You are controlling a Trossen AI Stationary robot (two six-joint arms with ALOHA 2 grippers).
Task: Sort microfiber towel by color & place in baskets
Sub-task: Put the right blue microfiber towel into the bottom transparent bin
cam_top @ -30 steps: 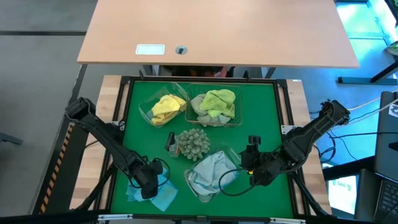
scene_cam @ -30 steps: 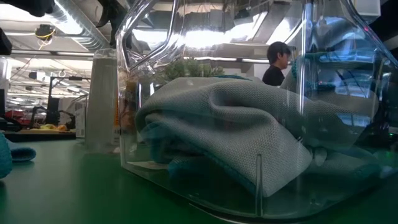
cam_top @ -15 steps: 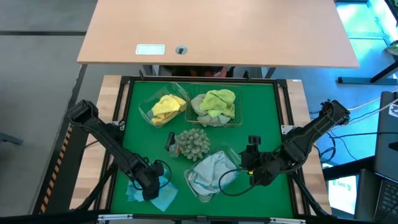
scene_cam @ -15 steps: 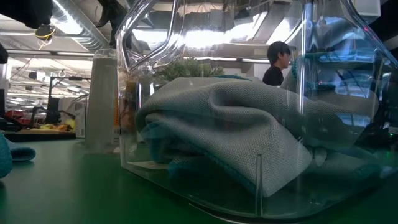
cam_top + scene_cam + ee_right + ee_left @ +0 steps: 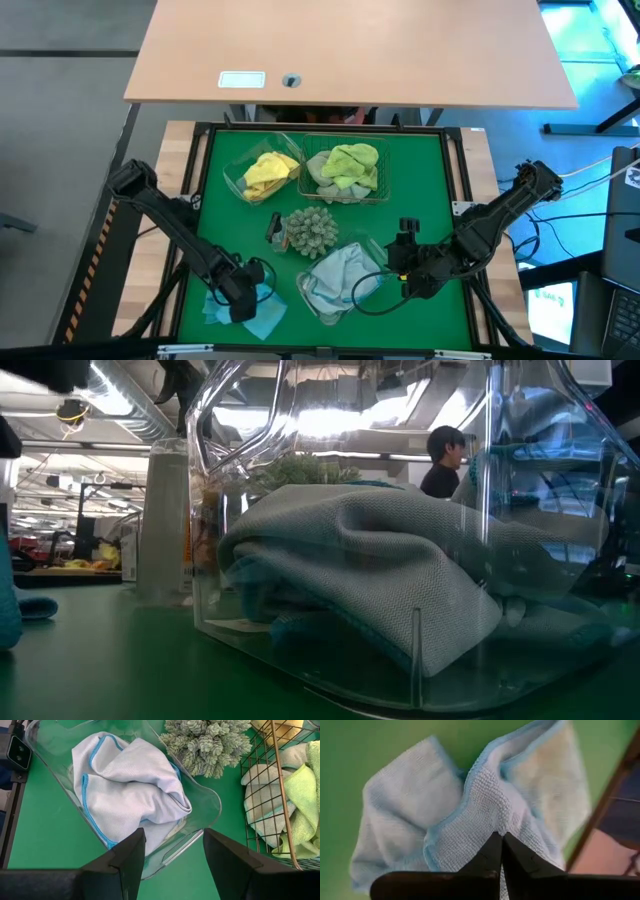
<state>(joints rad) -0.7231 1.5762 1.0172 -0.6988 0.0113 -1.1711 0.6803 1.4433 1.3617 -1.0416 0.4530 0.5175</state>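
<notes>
A light blue towel [image 5: 250, 312] lies on the green mat at the near left, also seen as the blue towel [image 5: 420, 815] in the left wrist view. My left gripper [image 5: 240, 298] stands over it and is shut on it. A second light blue towel [image 5: 130, 790] lies in a clear tub [image 5: 335, 282] at near centre. My right gripper [image 5: 172, 855] is open at that tub's right end and touches nothing. At the far side, yellow towels [image 5: 265, 172] lie in a clear tub and lime green towels [image 5: 350, 165] in a wire basket [image 5: 260, 795]. My left gripper pinches a raised fold of the blue towel [image 5: 495, 820] between its two fingertips [image 5: 490, 851], coming from above and pointing down. The fold stands up in a ridge between the fingers. The rest of the towel lies spread on the mat on either side.
A spiky grey-green ball [image 5: 310, 230] sits mid-table between the far baskets and the near tub. The table frame's rail [image 5: 610, 800] runs close beside the blue towel. A wooden desk [image 5: 350, 50] stands beyond the far edge. A person [image 5: 445, 460] shows in the room behind.
The blue towel under my left gripper has bunched up: in the low view its part at the picture's left edge now stands taller than before. My right gripper has kept still.
</notes>
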